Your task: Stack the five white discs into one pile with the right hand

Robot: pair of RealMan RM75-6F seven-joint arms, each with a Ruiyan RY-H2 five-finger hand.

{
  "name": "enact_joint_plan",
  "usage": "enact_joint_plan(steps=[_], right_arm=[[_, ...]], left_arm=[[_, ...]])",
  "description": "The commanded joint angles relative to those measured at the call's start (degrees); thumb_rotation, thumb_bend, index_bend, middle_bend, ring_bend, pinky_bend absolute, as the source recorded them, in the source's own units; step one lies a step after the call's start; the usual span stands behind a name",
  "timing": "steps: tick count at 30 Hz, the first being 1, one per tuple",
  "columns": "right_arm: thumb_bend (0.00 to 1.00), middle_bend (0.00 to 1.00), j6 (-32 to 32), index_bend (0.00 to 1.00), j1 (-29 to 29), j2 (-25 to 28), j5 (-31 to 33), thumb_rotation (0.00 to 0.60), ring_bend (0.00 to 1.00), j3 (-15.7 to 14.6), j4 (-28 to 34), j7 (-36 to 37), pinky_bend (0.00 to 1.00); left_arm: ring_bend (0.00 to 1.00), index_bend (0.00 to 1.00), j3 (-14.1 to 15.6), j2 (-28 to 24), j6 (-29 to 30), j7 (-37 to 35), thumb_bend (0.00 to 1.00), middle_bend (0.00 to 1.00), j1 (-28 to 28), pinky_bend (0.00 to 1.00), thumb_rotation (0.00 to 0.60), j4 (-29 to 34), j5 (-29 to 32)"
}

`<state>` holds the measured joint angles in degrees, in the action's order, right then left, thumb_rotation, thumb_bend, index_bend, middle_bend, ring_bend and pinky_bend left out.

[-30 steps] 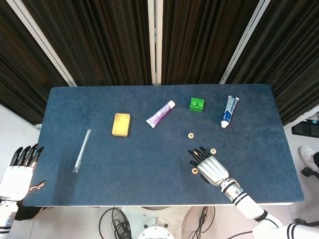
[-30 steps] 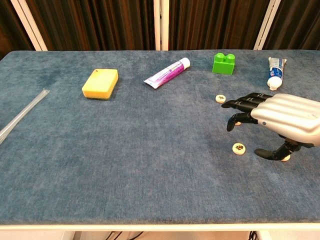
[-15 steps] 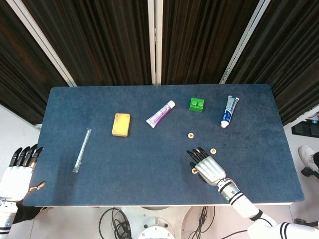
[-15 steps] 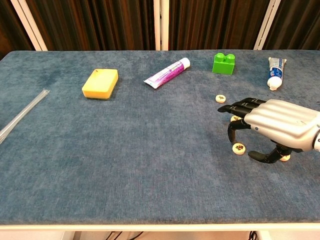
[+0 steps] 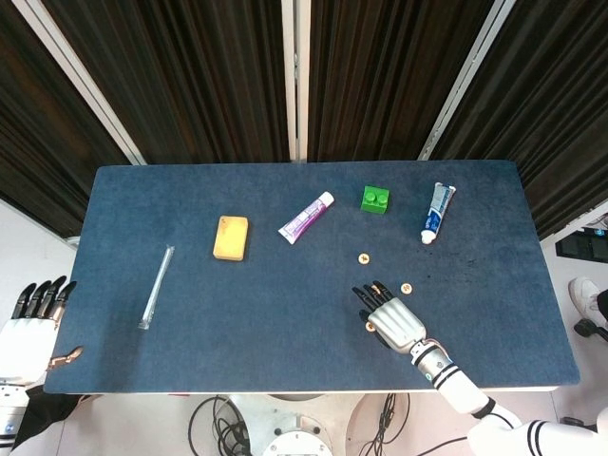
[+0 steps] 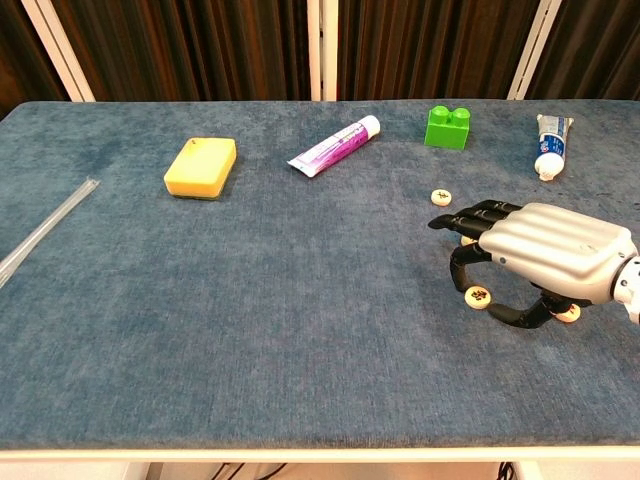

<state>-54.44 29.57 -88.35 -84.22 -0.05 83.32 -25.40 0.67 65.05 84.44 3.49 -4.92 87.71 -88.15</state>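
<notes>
Looking down from the head view, I see my right hand (image 5: 391, 317) low over the blue table (image 5: 285, 190), palm down near the front edge, right of centre. In the chest view the same right hand (image 6: 535, 255) arches over the cloth with its dark fingers (image 6: 462, 222) spread and curved downward and the thumb hooked underneath. Nothing is clamped in it that I can see; the fingers stand apart.

Only some of the white discs are visible to me. One disc (image 6: 441, 197) lies apart, just beyond the fingertips toward the back of the table. A second disc (image 6: 478, 296) sits flat on the cloth beneath the curled fingers, just beside the thumb tip. A third disc (image 6: 568, 313) peeks out under the far side of the palm. In the head view another disc (image 5: 407, 287) lies just right of the fingers. I cannot tell whether any are hidden under the hand, and no pile shows.

My left hand (image 5: 27, 328) hangs off the table's front left corner, fingers straight and apart, holding nothing.

Elsewhere lie a yellow sponge (image 6: 201, 167), a purple tube (image 6: 334, 146), a green brick (image 6: 448, 127), a blue-and-white tube (image 6: 549, 146) and a clear stick (image 6: 45, 231) at the left.
</notes>
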Motion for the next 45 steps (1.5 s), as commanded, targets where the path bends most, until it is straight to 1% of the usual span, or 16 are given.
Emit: enact_joint_plan(steps=[1, 5, 10, 16, 21, 29, 35, 45], right_arm=[[0.33, 0.03, -0.30, 0.44, -0.02, -0.26, 0.06, 0.600, 0.00, -0.07, -0.14, 0.02, 0.00], [0.33, 0.04, -1.11, 0.50, -0.05, -0.81, -0.10, 0.600, 0.00, -0.11, -0.65, 0.21, 0.00], [0.34, 0.04, -1.70, 0.54, -0.04, -1.13, -0.05, 0.600, 0.00, -0.08, -1.08, 0.63, 0.00], [0.34, 0.04, -2.97, 0.54, 0.32, 0.16, -0.32, 0.600, 0.00, 0.87, -0.01, 2.13, 0.00], [0.34, 0.05, -2.52, 0.54, 1.52, 1.27, 1.00, 0.600, 0.00, 2.77, 0.14, 2.40, 0.00], [0.35, 0.05, -0.02, 0.54, 3.99, -0.64, 4.79, 0.600, 0.00, 5.28, -4.40, 0.82, 0.00], [0.35, 0.05, 0.60, 0.54, 4.81, -1.99, 6.41, 0.600, 0.00, 5.66, -6.53, 0.21, 0.00], [0.36, 0.05, 1.11, 0.54, 5.46, -2.72, 8.71, 0.600, 0.00, 6.00, -8.23, 0.10, 0.00]], left_arm=[[0.00, 0.00, 0.02, 0.12, 0.02, -0.24, 0.01, 0.00, 0.05, 0.00, 0.600, -0.21, -0.05], [0.00, 0.00, 0.00, 0.20, 0.14, -0.81, 0.02, 0.00, 0.12, 0.00, 0.600, -0.50, -0.17], [0.00, 0.00, -0.02, 0.21, 0.08, -1.31, 0.02, 0.00, 0.16, 0.00, 0.600, -0.66, -0.13], [0.00, 0.00, 0.02, 0.09, -0.01, -1.81, 0.02, 0.00, 0.19, 0.00, 0.600, -0.68, -0.23], [0.00, 0.00, 0.05, 0.06, -0.14, -1.78, 0.02, 0.00, 0.09, 0.00, 0.600, -0.51, -0.45], [0.00, 0.00, 0.19, -0.03, -0.19, -1.59, 0.02, 0.00, 0.15, 0.00, 0.600, -0.34, -0.61], [0.00, 0.00, 0.16, -0.07, -0.38, -1.74, 0.02, 0.00, 0.15, 0.00, 0.600, -0.39, -0.43], [0.00, 0.00, 0.15, 0.10, -0.40, -1.93, 0.02, 0.00, 0.05, 0.00, 0.600, -0.71, -0.70]])
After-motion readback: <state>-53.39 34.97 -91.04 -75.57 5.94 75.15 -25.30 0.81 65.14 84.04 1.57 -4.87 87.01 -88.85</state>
